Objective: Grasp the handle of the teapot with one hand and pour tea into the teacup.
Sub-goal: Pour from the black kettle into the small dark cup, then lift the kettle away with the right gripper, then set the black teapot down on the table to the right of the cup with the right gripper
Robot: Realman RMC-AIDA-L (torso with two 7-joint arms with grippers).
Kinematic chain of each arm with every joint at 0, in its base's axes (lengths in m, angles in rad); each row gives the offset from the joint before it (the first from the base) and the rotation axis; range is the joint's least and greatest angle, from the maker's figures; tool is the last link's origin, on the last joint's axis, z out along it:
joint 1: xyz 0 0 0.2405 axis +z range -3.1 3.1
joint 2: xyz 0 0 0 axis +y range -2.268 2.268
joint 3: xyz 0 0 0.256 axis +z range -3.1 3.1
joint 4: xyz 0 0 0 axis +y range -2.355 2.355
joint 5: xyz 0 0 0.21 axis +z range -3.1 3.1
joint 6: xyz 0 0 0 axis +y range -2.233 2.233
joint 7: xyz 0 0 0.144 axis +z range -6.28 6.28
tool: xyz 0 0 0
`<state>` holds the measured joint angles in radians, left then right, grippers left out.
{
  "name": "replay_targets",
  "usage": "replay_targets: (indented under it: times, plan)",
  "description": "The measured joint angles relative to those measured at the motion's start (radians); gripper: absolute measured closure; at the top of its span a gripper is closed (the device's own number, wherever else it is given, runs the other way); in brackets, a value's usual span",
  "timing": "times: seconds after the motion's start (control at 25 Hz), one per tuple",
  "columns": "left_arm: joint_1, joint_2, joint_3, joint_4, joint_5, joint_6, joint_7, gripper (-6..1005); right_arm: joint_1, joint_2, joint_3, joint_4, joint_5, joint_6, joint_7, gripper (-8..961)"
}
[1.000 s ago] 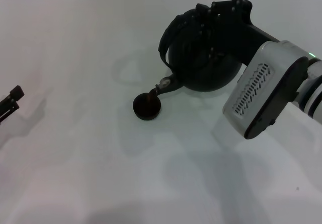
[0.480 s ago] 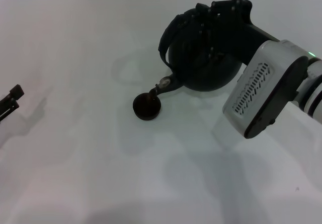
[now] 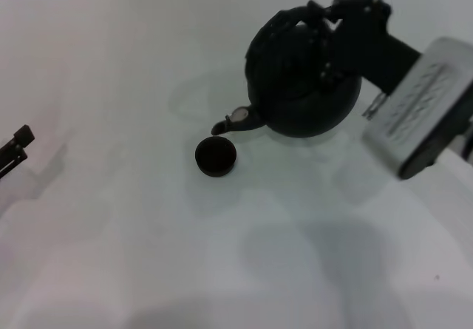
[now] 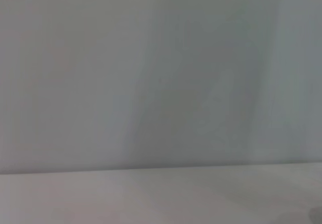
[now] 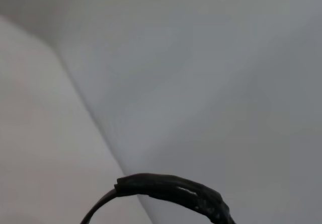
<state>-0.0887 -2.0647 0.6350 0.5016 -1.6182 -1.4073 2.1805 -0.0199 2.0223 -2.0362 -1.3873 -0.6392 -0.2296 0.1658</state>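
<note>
The matte-black teapot (image 3: 299, 89) stands close to upright at the table's far right-centre. Its short spout with the silvery tip (image 3: 239, 114) points toward the teacup and ends just above and beside its rim. The small dark teacup (image 3: 215, 156) sits on the table in front of the spout. My right gripper (image 3: 336, 20) is shut on the arched handle (image 3: 290, 17) at the pot's top. The handle also shows as a black arc in the right wrist view (image 5: 171, 190). My left gripper (image 3: 15, 148) is parked at the far left edge.
The white table (image 3: 148, 255) runs across the whole head view. My right arm's white forearm housing (image 3: 425, 107) hangs over the table's right side. The left wrist view shows only a blank grey surface.
The teapot has tipped back from its pouring tilt toward upright, and its spout has lifted off the cup's rim. My right forearm has swung up and to the right.
</note>
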Motion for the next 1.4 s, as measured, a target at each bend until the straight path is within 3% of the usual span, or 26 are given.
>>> replay_targets:
  times: [0.28,0.68,1.04,1.4]
  plan:
    - [0.000,0.000,0.000,0.000,0.000,0.007,0.001,224,-0.045,-0.015,0.109,0.098,0.215,-0.234,0.106,837]
    - [-0.012,0.004,0.004,0.000,0.000,0.021,0.001,225,-0.069,-0.068,0.226,0.323,0.227,-0.609,0.309,835]
    - [-0.036,0.007,0.003,0.000,0.021,0.030,-0.004,225,-0.004,-0.044,0.305,0.550,0.195,-0.763,0.288,832]
    - [-0.039,0.005,0.000,0.000,0.024,0.032,-0.004,226,0.060,-0.015,0.380,0.683,0.087,-0.785,0.262,830]
